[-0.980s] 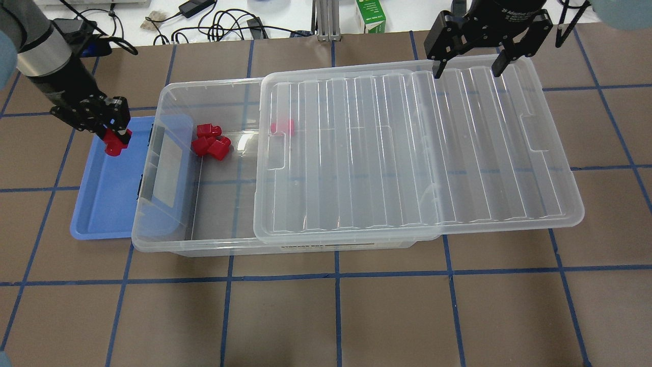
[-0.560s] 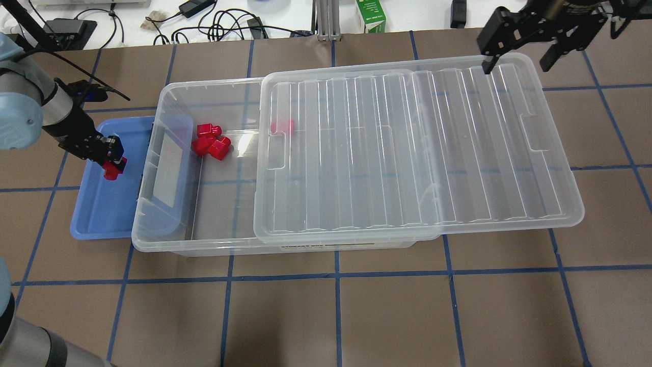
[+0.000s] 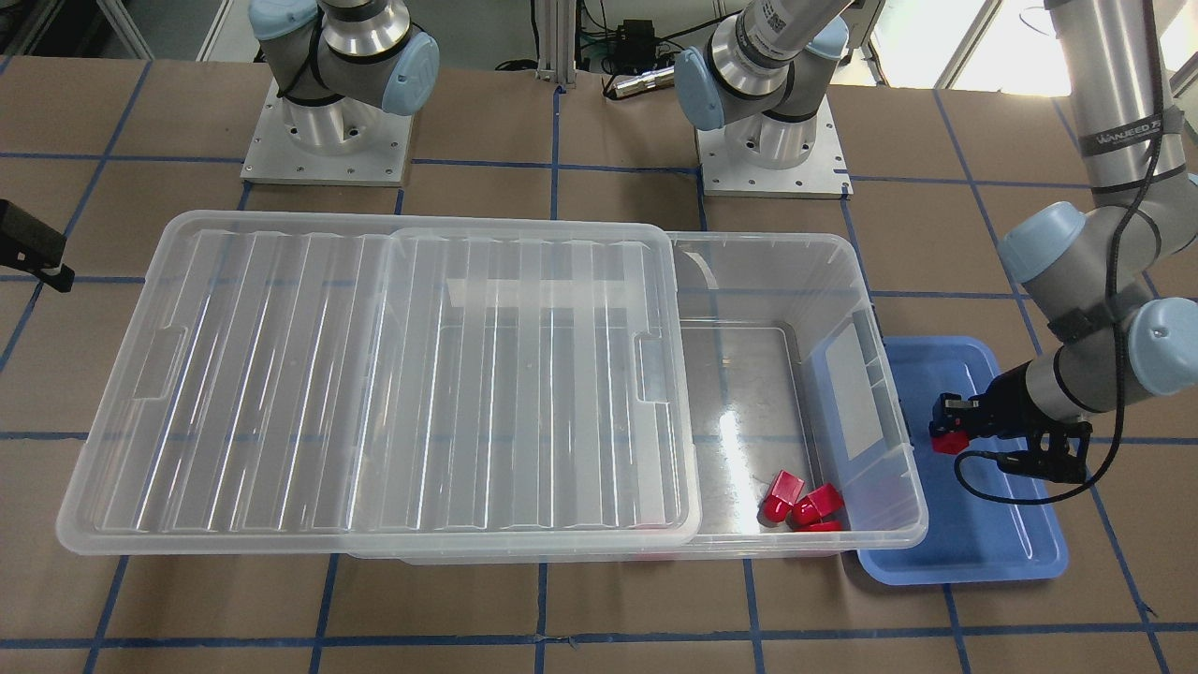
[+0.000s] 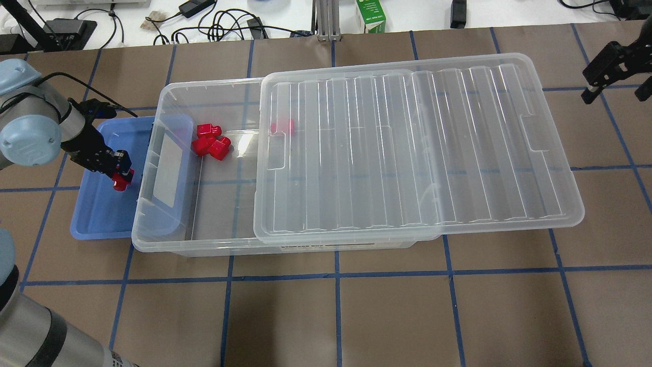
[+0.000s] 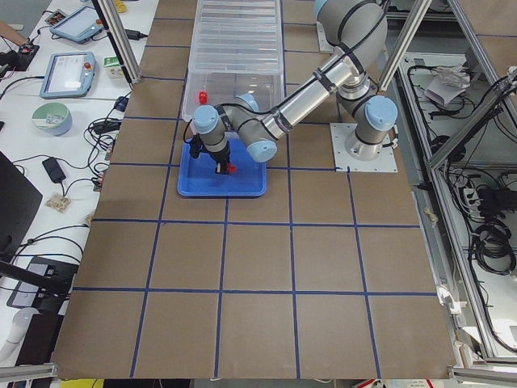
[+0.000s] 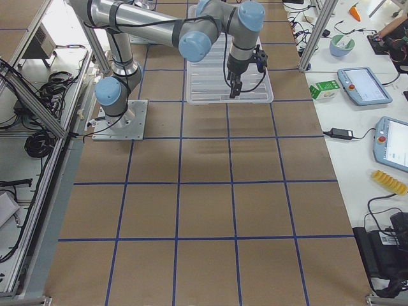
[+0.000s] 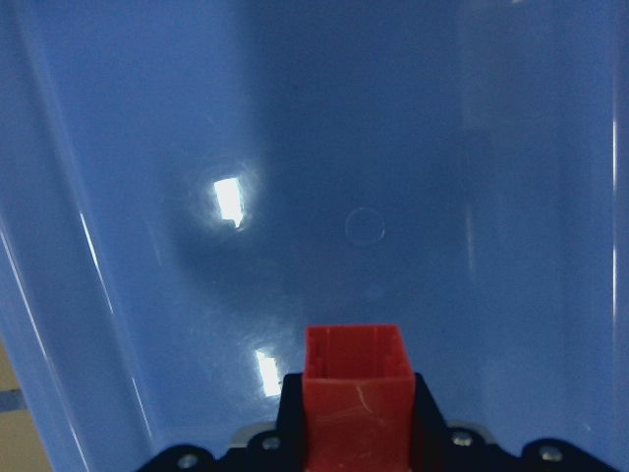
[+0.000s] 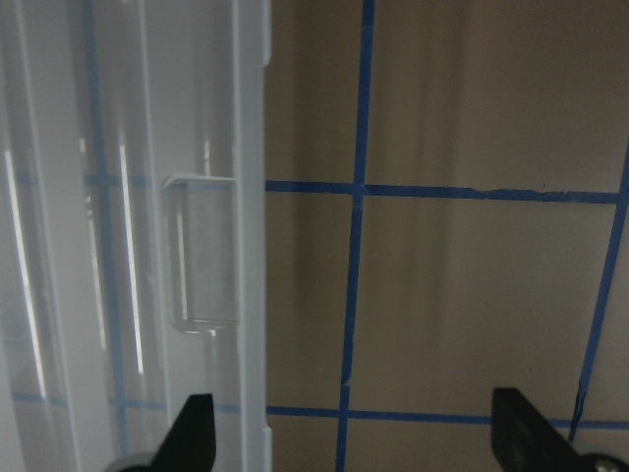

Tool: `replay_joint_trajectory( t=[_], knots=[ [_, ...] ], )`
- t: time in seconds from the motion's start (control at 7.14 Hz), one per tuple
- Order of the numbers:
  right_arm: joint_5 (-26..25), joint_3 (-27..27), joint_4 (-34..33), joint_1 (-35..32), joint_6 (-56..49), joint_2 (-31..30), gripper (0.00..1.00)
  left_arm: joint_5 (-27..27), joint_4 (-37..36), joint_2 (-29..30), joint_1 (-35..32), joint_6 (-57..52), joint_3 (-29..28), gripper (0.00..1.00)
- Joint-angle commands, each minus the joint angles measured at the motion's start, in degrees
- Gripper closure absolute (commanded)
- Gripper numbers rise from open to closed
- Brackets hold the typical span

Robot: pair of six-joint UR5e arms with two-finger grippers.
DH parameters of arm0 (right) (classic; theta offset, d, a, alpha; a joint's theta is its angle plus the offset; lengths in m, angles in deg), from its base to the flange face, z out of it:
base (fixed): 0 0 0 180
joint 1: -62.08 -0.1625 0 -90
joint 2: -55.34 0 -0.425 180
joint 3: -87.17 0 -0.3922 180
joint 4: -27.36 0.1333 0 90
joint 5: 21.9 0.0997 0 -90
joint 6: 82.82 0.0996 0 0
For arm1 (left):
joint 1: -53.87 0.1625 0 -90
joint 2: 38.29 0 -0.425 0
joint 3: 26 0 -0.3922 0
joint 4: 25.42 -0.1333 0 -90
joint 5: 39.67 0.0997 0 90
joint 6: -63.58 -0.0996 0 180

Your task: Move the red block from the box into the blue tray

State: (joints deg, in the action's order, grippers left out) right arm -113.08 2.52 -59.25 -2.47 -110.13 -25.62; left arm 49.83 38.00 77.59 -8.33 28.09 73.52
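My left gripper (image 4: 121, 174) is shut on a red block (image 4: 121, 181) and holds it low over the blue tray (image 4: 97, 214), near the tray's middle beside the box's end wall. The left wrist view shows the block (image 7: 354, 388) between the jaws, just above the tray floor (image 7: 364, 147). It also shows in the front view (image 3: 947, 434). Three more red blocks (image 4: 210, 141) lie in the open end of the clear box (image 4: 204, 86), and another (image 4: 282, 126) lies under the lid's edge. My right gripper (image 4: 615, 92) is open and empty, beyond the lid's right end.
The ribbed clear lid (image 4: 417, 153) lies slid to the right, covering most of the box and overhanging its right end. The lid's edge and handle notch (image 8: 201, 251) show in the right wrist view. A green carton (image 4: 371, 16) and cables lie beyond the table's far edge.
My left gripper moved with the red block along the tray toward its middle and came lower. My right gripper moved right, off the lid's far corner to beyond its end.
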Motion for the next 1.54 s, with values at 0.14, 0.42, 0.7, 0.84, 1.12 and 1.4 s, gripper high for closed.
replay_joint_trajectory(
  t=[0.14,0.42,0.7,0.84,1.12,1.4],
  knots=[
    [-2.2,-8.2,-8.9,2.7,-2.6,2.6,0.00,0.1,8.8,-3.8,-2.3,0.3,-5.2,0.00],
    [-2.1,-10.2,-9.1,2.5,-2.4,2.6,0.00,0.9,27.2,-8.7,-10.3,6.4,-17.4,0.00],
    [-1.4,-11.9,-9.8,1.8,-1.8,2.4,0.00,0.8,35.2,-13.6,-20.5,21.3,-22.5,0.00],
    [-0.8,-12.2,-10.2,0.7,-1.5,2.1,0.00,1.1,35.1,-15.7,-24.9,25.3,-22.3,0.00],
    [0.5,-12.5,-11.4,-3.3,1.9,2.2,0.00,2.3,34.7,-20.1,-30.8,30.1,-22.9,0.00],
    [4.0,-12.5,-11.5,-9.1,5.7,2.1,0.00,1.9,30.1,-22.0,-30.5,28.9,-18.6,0.00]
  ],
)
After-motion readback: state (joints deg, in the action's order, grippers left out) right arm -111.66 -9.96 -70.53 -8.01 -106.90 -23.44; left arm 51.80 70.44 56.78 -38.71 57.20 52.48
